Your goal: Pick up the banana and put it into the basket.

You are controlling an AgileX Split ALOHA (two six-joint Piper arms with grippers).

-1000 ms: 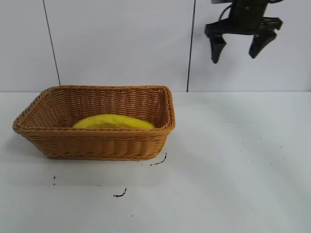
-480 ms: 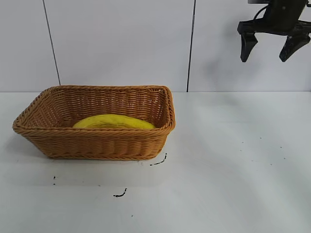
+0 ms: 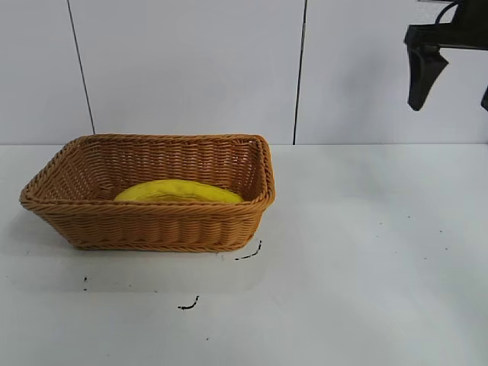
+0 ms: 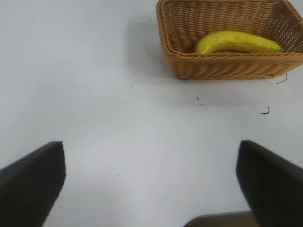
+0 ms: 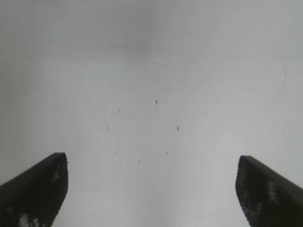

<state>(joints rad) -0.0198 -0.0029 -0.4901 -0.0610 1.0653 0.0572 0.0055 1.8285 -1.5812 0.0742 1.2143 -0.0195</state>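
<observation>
The yellow banana (image 3: 179, 191) lies inside the tan wicker basket (image 3: 152, 229) at the left of the white table. In the left wrist view the banana (image 4: 236, 41) rests along the bottom of the basket (image 4: 227, 71), far from my left gripper (image 4: 151, 179), which is open, empty and out of the exterior view. My right gripper (image 3: 454, 103) hangs high at the far right edge, well away from the basket, open and empty; one finger is cut off by the frame. The right wrist view shows its open fingers (image 5: 33, 189) over bare table.
Small black marks (image 3: 189, 305) lie on the table in front of the basket, another (image 3: 248, 254) by its front right corner. A white panelled wall with dark vertical seams (image 3: 300, 72) stands behind the table.
My right gripper has moved to the right, away from the basket, until it is partly out of the exterior view, staying open. The banana and basket have not moved.
</observation>
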